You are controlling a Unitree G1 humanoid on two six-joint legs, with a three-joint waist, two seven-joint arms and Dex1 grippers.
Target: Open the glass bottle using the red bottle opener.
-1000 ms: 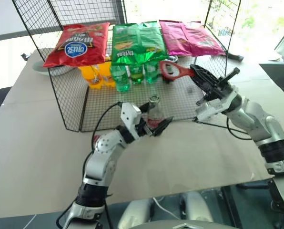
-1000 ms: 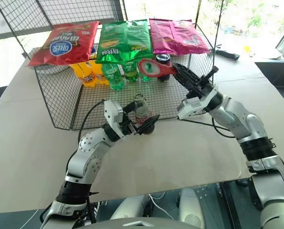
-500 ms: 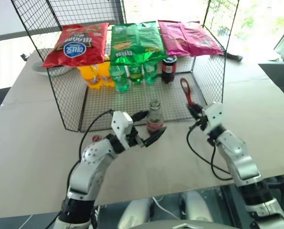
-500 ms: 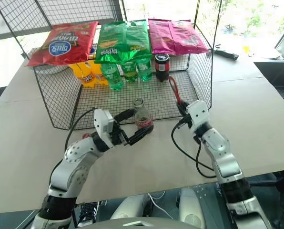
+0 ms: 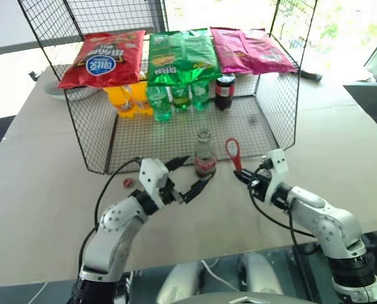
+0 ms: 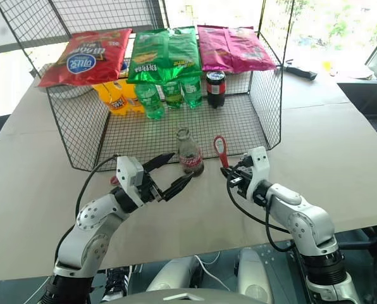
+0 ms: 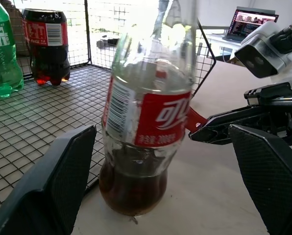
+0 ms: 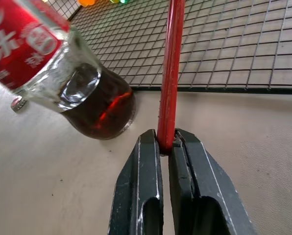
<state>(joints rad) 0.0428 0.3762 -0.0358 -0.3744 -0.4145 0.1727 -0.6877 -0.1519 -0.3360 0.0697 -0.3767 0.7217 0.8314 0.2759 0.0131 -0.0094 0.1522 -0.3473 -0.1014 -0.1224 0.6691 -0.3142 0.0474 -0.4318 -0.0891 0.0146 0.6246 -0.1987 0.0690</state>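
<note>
The glass bottle (image 5: 205, 158) stands upright on the table at the front edge of the wire rack, with a little dark drink in its base and a red label. My left gripper (image 5: 192, 173) is open just in front of it, its fingers (image 7: 53, 181) spread to either side of the bottle (image 7: 146, 112) without touching. To the right of the bottle, my right gripper (image 5: 240, 177) is shut on the handle of the red bottle opener (image 5: 233, 152), whose ring end points up. The right wrist view shows the fingers (image 8: 146, 196) pinching the opener (image 8: 170, 73) beside the bottle (image 8: 82, 93).
The wire rack (image 5: 87, 136) behind the bottle holds green soda bottles (image 5: 159, 103), orange bottles (image 5: 126, 100) and a dark plastic cola bottle (image 5: 224, 91), with chip bags (image 5: 179, 56) on top. A tiny red cap (image 5: 128, 183) lies on the table to the left.
My right gripper has brought the opener down from high over the rack to table level beside the bottle. My left gripper has drawn back from around the bottle, still open.
</note>
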